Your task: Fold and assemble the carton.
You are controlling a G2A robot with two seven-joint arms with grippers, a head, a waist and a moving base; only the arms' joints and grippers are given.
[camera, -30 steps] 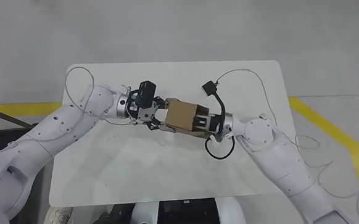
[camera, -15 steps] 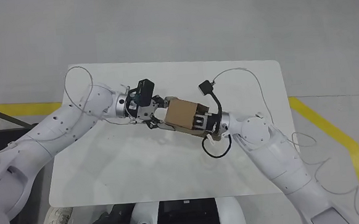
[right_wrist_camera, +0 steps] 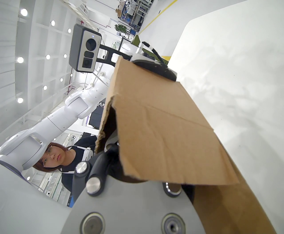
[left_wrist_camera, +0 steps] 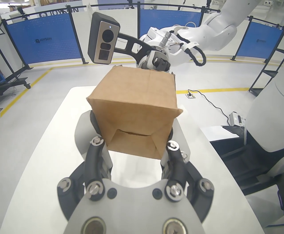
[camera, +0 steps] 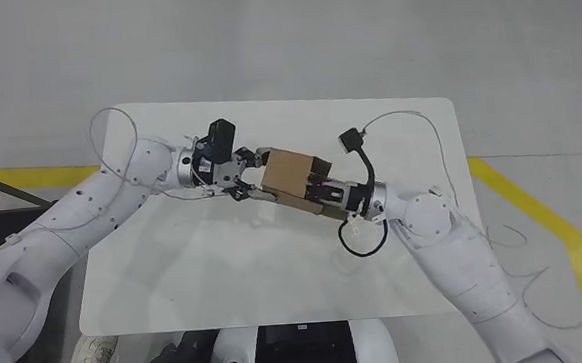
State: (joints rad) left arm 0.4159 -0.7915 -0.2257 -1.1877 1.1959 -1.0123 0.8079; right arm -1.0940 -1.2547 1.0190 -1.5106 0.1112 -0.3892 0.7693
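Above the middle of the desk (camera: 277, 273), between the two arms: carton (camera: 293, 176), plain brown, erected into a box shape, lying lengthwise from one wrist to the other. Looks raised clear of the surface, judging by the left wrist view. At one end, left gripper (left_wrist_camera: 135, 137) closed across it, a finger (left_wrist_camera: 179, 139) against each side wall, pinching the carton from outside. Probable reason: keeping the body square and steady, as a brace for work at the far end. At that far end, right gripper (camera: 324, 192), tucked under a loose flap (right_wrist_camera: 168, 137) draped over it; closed, tip buried behind cardboard. Probable reason for that placement: reaching the end flaps for pushing or folding. End facing the left wrist: flaps (left_wrist_camera: 131, 145) turned inward into a shallow recess, narrow slit along the seam, not flush, not locked. End at the right wrist: open, ragged edge, dark within. Nothing seen inside the carton from either end; interior mostly hidden, so emptiness not confirmable. Judgement: body erected, end closures unfinished. Risks: thin board crushing under the pinch; skewing under uneven pull from the two arms.
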